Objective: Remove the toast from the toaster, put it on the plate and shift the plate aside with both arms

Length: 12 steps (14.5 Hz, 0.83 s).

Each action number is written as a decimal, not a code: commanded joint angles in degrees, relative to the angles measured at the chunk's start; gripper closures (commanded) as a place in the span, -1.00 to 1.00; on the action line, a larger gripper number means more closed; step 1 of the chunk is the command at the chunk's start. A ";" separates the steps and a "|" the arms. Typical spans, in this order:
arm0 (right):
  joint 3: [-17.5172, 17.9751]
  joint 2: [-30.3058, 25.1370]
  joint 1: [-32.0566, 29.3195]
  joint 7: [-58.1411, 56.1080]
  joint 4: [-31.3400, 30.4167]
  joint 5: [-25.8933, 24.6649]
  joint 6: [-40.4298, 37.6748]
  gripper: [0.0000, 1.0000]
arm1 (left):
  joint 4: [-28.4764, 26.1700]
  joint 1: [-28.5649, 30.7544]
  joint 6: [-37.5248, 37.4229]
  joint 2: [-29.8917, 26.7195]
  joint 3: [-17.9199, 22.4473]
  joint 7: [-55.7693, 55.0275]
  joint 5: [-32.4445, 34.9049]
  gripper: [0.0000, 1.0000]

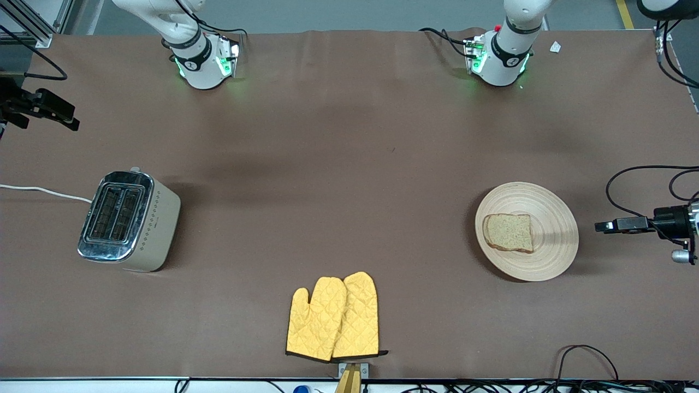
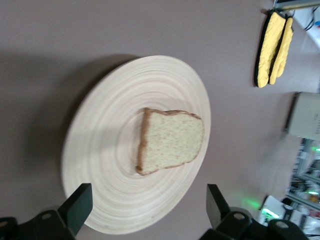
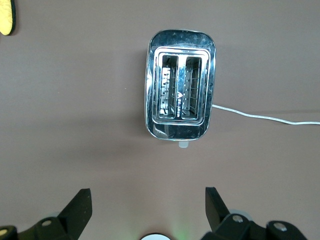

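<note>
The brown surface (image 1: 349, 164) carries four groups of things, listed here by size. The toaster (image 1: 128, 220) stands toward my right arm's end, its two slots empty and its white cord (image 1: 43, 191) running off the edge. The plate (image 1: 551, 251) lies toward my left arm's end, level with the toaster across the surface. A pair of yellow oven mitts (image 1: 334, 317) lies between the two and nearer the front camera, one mitt overlapping the other. The toast (image 1: 509, 233) lies flat on the plate, off centre toward the toaster's side, its crust within the rim. My left fingers (image 1: 600, 226) hover beside the plate at the surface's edge, pointing at it; in the left wrist view they (image 2: 80, 207) stand spread wide with nothing between them, the plate and toast in front. My right fingers (image 1: 71, 123) hang over the surface's edge, farther from the front camera than the toaster; in the right wrist view they (image 3: 80, 205) are likewise spread wide and hold nothing, looking straight down on the toaster.
</note>
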 commanded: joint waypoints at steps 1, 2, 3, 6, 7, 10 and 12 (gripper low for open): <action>0.10 0.13 0.27 0.59 0.79 -0.41 -0.80 -1.00 | -0.82 -0.77 -0.60 -6.72 -5.77 -7.95 8.11 -1.00; 0.10 0.13 0.27 0.59 0.79 -0.41 -0.80 -1.00 | -0.74 -1.81 -0.69 -8.66 -7.71 -12.43 11.01 -1.00; 0.10 0.13 0.27 0.59 0.79 -0.41 -0.71 -1.00 | -0.74 -2.87 -0.95 -11.11 -9.47 -17.52 14.43 -1.00; 0.18 0.13 0.35 0.59 0.79 -0.41 -0.71 -1.00 | -0.74 -6.12 -3.41 -15.96 -12.21 -25.38 18.33 -1.00; 0.10 0.13 0.35 0.59 0.79 -0.41 -0.71 -1.00 | -0.74 -6.74 -3.85 -17.80 -12.47 -26.44 18.59 -1.00; 0.18 0.13 0.27 0.51 0.79 -0.41 -0.71 -1.00 | -0.74 -10.08 -7.71 -22.73 -12.65 -30.30 22.72 -1.00; 0.10 0.13 0.27 0.51 0.79 -0.41 -0.71 -1.00 | -0.74 -10.17 -9.46 -25.45 -12.65 -30.75 23.08 -1.00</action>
